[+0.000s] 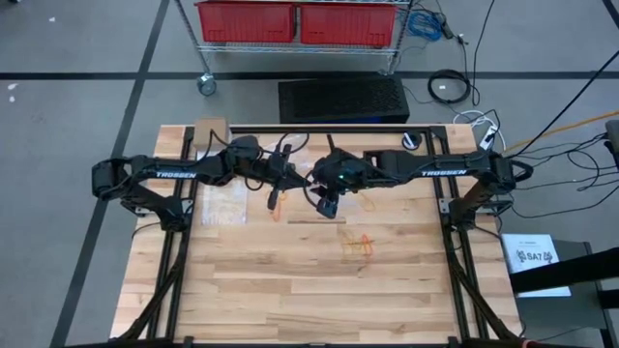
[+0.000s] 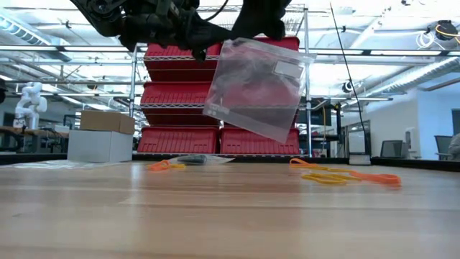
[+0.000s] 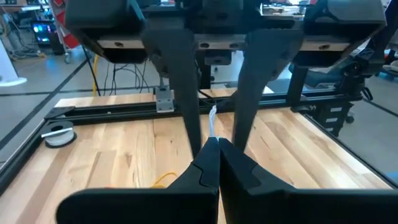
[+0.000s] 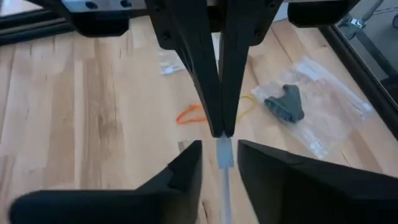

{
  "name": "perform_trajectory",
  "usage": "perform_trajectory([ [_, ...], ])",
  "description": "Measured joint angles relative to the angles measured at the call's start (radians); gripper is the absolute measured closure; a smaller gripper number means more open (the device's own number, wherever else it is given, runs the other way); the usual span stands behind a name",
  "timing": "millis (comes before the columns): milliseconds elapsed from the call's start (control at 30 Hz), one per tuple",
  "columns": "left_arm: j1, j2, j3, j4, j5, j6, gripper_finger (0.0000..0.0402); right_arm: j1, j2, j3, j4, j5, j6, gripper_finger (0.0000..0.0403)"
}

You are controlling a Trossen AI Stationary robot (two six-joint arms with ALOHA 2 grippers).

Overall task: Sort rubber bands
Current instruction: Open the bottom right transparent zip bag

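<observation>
A clear plastic bag (image 2: 255,86) with a white label hangs tilted in the air above the table's middle. My left gripper (image 3: 217,163) is shut on it, reaching in from the table's left. My right gripper (image 4: 221,165) faces it tip to tip from the right. Its fingers are open and stand on either side of the bag's thin edge (image 4: 224,155), apart from it. Orange and yellow rubber bands (image 1: 358,246) lie loose on the wood, and an orange one (image 4: 189,115) and a yellow one lie together below the grippers. My left gripper pinches the bag's upper edge (image 3: 212,121) between its two shut fingers, near the bag's top left corner (image 2: 205,52). The fingers come nearly level from the table's left. The bag hangs below them, tilted, clear of the table.
Another clear bag with a dark part inside (image 4: 292,106) lies on the table's left half, with a small labelled bag (image 4: 168,62) near it. A cardboard box (image 2: 100,137) stands at the far left and a tape roll (image 3: 59,135) at the far right. The near half is bare wood.
</observation>
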Motion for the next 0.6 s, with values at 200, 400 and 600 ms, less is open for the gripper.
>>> perform_trajectory([
  [200,0.000,0.000,0.000,-0.021,-0.016,0.000,0.0401,0.000,0.000,0.000,-0.007,0.025,-0.011,0.0393],
  [400,0.000,0.000,0.000,-0.023,-0.031,0.001,0.0401,0.008,-0.001,0.000,-0.074,0.036,0.015,0.0383],
  [600,0.000,-0.001,-0.001,-0.022,-0.047,0.007,0.0401,0.025,-0.002,0.002,-0.168,0.037,0.043,0.0388],
])
